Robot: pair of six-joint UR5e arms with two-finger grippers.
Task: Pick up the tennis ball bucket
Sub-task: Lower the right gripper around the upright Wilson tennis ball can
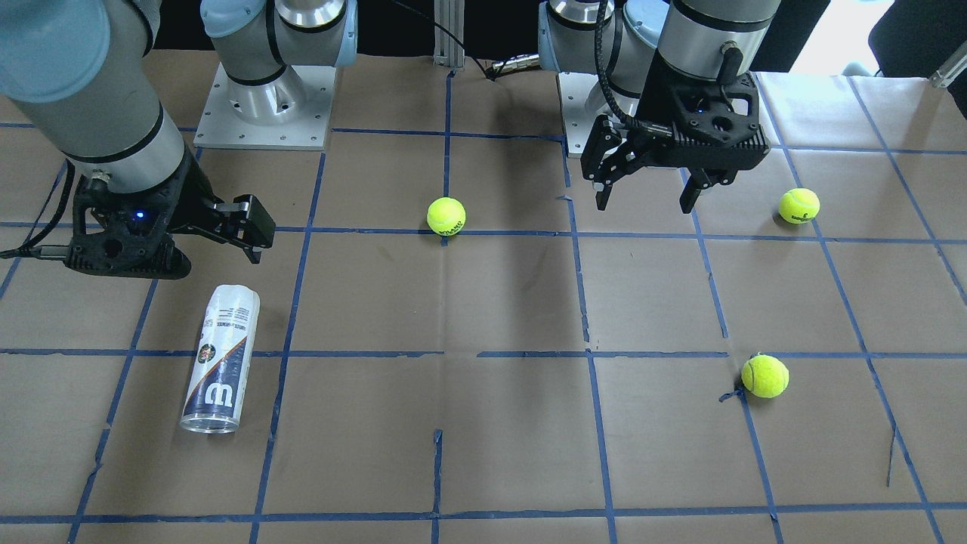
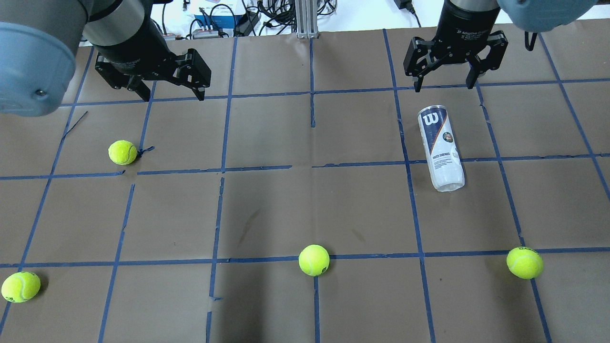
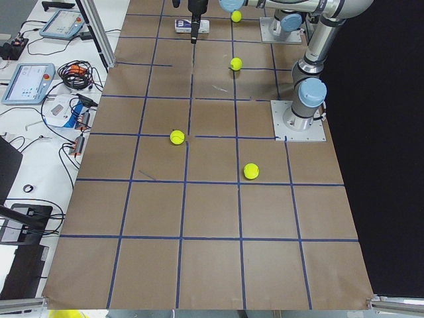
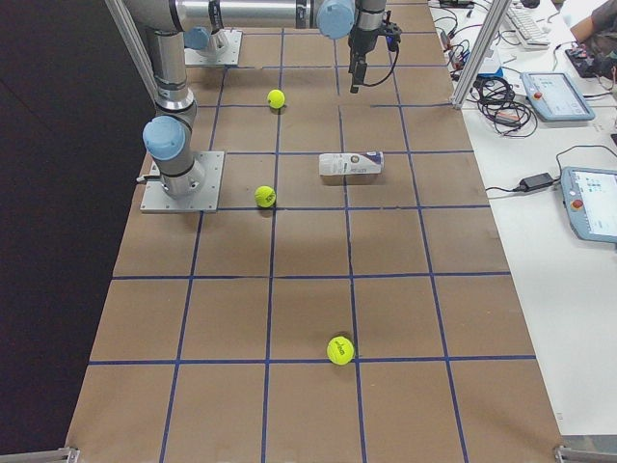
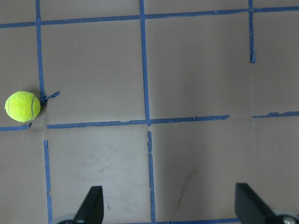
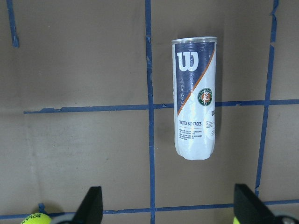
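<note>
Hovering spread, empty: right gripper (image 2: 443,86) (apart from tennis ball bucket (image 2: 441,147), lying flat) | left gripper (image 2: 174,95): spread, empty

Bright, even light from above on my brown paper-covered table (image 2: 267,209); soft broad shadows mid-table. Sheen on the slim clear plastic white-and-navy tennis ball bucket (image 6: 195,98). Pics sharp; front view's top-right bg blown out

The silver-and-pale-blue left arm (image 1: 702,38) comes forward with its wrist held upright. Its black two-finger left gripper (image 1: 646,204) points straight down, jaws spread wide. The matching right arm (image 1: 98,98) leans out at a slant. Its black two-finger right gripper (image 2: 444,86) also points downward, fingers (image 6: 91,205) set wide apart.
</note>
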